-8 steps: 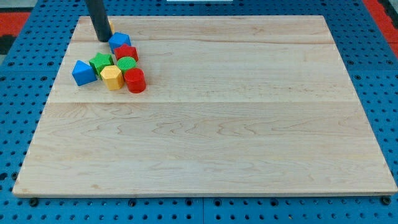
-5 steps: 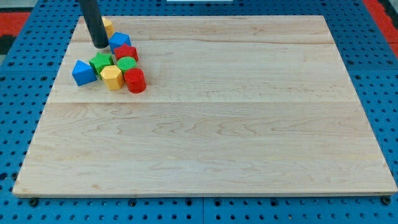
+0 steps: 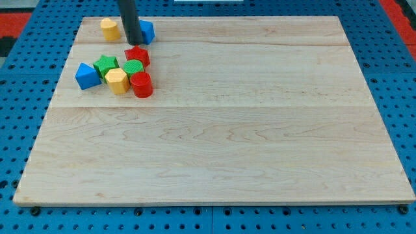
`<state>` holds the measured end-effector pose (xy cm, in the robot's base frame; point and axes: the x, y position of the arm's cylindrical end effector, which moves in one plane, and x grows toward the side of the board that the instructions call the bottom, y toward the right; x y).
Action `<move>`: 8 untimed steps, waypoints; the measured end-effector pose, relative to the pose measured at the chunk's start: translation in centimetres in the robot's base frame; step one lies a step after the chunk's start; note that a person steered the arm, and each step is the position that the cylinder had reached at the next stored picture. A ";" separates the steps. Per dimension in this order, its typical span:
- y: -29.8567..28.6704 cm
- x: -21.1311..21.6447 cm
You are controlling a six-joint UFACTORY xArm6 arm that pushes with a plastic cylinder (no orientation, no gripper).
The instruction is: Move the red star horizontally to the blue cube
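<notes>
My tip, a bare rod holding nothing, touches the blue cube; the red star sits just below, not yet pushed level.

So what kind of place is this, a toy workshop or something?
Probably a robot test bench, not a toy shop. A plain wooden board lies on a blue pegboard table, a few small coloured blocks such as the red star sit on it, and a dark rod ends at my tip.
</notes>
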<state>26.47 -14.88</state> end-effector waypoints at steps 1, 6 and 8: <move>1.2 -1.4; 0.9 8.8; 5.0 2.1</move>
